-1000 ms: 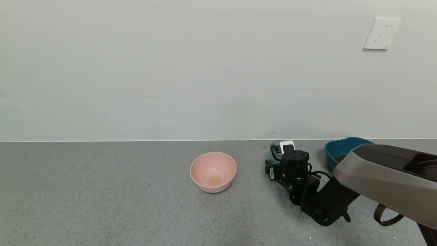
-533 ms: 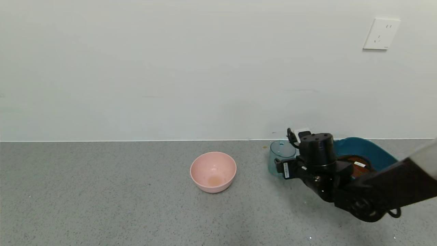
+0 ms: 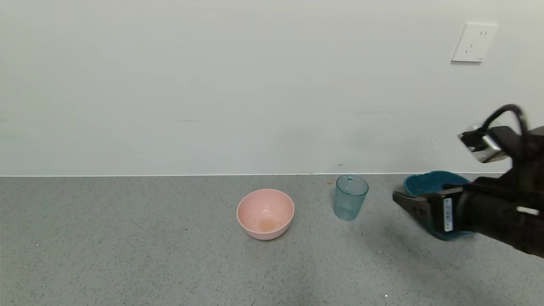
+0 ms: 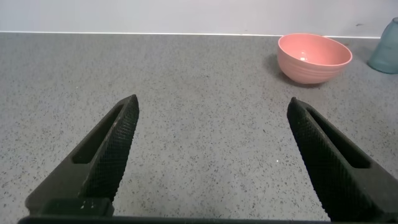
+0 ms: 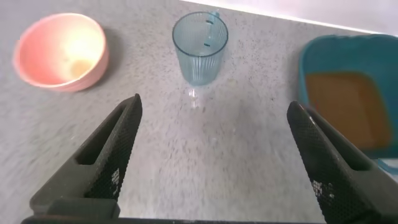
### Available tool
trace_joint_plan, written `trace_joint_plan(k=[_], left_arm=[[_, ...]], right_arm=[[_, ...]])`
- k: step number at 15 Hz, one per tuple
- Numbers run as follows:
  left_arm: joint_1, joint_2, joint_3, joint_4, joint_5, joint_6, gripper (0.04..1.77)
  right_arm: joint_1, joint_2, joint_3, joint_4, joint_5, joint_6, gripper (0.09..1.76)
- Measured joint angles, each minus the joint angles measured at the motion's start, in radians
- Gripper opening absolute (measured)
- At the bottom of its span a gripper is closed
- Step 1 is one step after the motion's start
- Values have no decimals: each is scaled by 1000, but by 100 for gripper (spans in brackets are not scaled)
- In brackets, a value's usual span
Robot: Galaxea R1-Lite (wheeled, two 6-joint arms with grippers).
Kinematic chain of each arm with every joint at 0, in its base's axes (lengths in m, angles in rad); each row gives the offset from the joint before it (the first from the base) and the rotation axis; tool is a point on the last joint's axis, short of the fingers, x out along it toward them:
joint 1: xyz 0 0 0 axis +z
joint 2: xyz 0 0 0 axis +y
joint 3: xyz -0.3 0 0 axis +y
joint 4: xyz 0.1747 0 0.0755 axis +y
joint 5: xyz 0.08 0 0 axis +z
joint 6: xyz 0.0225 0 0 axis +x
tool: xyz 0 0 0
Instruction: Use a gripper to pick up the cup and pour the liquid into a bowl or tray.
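The blue-green ribbed cup (image 3: 350,198) stands upright on the grey counter, free of any gripper, and looks empty. It also shows in the right wrist view (image 5: 200,45). My right gripper (image 3: 403,201) is open and empty, raised to the right of the cup, in front of the dark teal tub (image 3: 418,181). In the right wrist view the gripper (image 5: 213,104) has its jaws wide apart over bare counter. The tub (image 5: 306,62) holds orange-brown liquid (image 5: 341,104). My left gripper (image 4: 212,101) is open and empty, high over the counter far left of the cup (image 4: 385,53).
A round pink bowl (image 3: 265,213) sits left of the cup with a faint orange trace at its bottom; it also shows in the left wrist view (image 4: 314,57). The white wall runs close behind the vessels. A socket (image 3: 474,42) is on the wall.
My right gripper has let go of the cup and drawn back to the right and upward. The cup now stands alone on the counter. The pink bowl has not moved.
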Motion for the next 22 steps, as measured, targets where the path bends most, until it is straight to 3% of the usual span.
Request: trace_joint_plan(k=[6,9,14,19,22], left_arm=[[0,0,0,0,0,0,172],[0,0,0,0,0,0,172],[0,0,0,0,0,0,172],[0,0,0,0,0,0,172],[0,0,0,0,0,0,172]], right_arm=[[40,-444,92,233,12,-27,170],[13,-628,103,359,7,-43,170],[-217,-829,124,419,9,-146,170],[-490,-920,159,422,19,-163,170],[-555,-987,191,421,30,-163,170]])
